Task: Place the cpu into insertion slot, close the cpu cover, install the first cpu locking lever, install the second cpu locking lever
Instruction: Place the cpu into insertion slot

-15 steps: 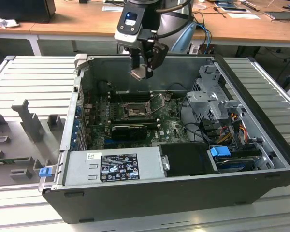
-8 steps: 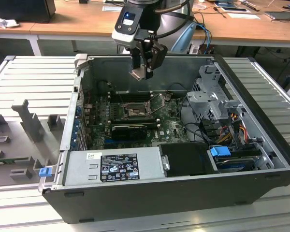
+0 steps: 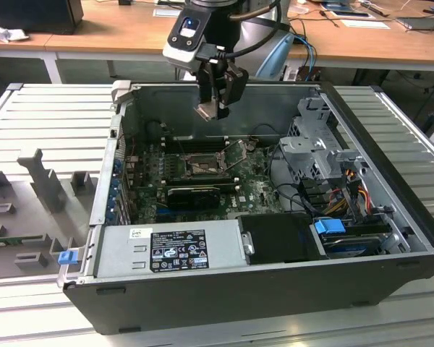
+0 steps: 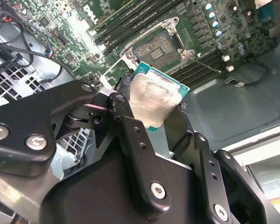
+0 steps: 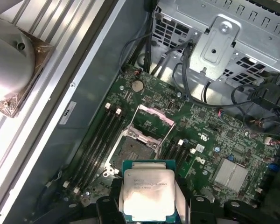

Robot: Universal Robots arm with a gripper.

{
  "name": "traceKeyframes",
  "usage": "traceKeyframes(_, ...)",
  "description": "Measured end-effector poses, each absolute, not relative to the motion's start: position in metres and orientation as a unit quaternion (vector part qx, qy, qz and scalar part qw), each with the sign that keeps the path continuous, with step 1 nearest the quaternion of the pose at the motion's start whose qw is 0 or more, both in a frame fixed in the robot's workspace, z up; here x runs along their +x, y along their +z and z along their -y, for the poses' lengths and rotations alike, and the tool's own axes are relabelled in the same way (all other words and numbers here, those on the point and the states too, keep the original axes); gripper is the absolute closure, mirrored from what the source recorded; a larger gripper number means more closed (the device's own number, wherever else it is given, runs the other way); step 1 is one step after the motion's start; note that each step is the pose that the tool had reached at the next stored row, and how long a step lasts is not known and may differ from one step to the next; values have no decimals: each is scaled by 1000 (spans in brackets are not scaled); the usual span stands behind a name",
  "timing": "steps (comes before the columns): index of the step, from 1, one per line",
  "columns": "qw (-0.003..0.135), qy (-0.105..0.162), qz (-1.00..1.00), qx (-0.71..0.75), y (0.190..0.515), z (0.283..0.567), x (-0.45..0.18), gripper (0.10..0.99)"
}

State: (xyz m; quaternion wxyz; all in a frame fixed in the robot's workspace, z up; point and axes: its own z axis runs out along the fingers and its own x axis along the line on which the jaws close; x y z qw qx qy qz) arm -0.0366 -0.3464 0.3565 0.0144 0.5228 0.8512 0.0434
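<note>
We find the gripper (image 3: 217, 107) clamped on the cpu (image 4: 154, 98) by two opposite edges, held over the open computer case (image 3: 224, 296), the insertion slot (image 3: 201, 168) bare at the gripper's 6 o'clock in the exterior view, the cpu cover (image 3: 235, 150) raised at the slot's 2 o'clock.

The jaws hide part of the cpu (image 4: 154, 100) in the second wrist view

Print is showing on the cpu (image 5: 148, 189), too small to read. A label (image 3: 178, 249) is lying on the power supply (image 3: 123, 253), unreadable.
</note>
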Motion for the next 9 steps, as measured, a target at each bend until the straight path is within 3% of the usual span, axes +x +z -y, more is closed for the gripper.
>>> traceKeyframes(9,16,43,-831,554,356,346,-37,557)
